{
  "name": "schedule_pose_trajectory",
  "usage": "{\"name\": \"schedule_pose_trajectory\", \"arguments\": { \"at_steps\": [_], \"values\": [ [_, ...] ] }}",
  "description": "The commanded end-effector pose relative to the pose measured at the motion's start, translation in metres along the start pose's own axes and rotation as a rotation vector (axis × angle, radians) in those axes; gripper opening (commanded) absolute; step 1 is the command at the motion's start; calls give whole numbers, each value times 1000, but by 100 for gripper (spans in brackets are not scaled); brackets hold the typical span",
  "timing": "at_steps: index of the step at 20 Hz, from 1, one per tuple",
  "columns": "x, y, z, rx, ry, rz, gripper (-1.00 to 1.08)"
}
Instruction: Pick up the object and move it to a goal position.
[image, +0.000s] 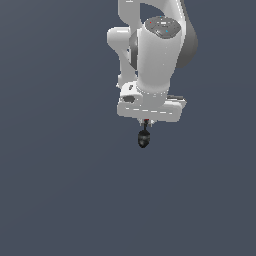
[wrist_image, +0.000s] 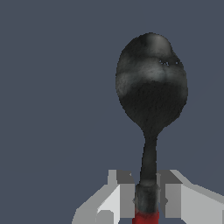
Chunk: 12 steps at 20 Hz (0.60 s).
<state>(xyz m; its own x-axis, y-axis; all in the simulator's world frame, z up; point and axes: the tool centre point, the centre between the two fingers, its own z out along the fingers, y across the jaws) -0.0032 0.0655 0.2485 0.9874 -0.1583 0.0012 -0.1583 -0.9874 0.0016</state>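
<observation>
Glossy black knob on the object (wrist_image: 151, 87) takes up a modest part of my wrist view — rounded, spoon-like, with grey sheen patches across the top. Below it the shaft narrows to a thin black neck, then a short red section right where the fingers (wrist_image: 173, 199) meet it.

I read the tool (image: 145, 122) as clamped on the object: in the wrist view both white-grey pads sit flush against the shaft, no gap visible either side. In the exterior view the object (image: 143, 138) hangs just under the tool, knob downward, with nothing but flat grey-blue behind it. I can't see a tabletop edge or any goal marker in either view.

Risks as I judge them:
- Contact patch is small. The shaft is thin and looks smooth — a fast move or hard stop could let it pivot or slide between the pads.
- Mass looks concentrated in the knob, away from the grip, so swing torque acts on the pinch point.
- With no goal in view, I have no visual check on where to stop.

Fingers look blocky, matte, hard-edged; arm shell is smooth white plastic.
</observation>
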Motion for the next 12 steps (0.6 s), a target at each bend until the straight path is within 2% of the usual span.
{"name": "schedule_pose_trajectory", "arguments": {
  "at_steps": [1, 12],
  "values": [
    [4, -17, -24, -1, -1, 1, -100],
    [20, -75, -102, 1, -1, 1, -100]
  ]
}}
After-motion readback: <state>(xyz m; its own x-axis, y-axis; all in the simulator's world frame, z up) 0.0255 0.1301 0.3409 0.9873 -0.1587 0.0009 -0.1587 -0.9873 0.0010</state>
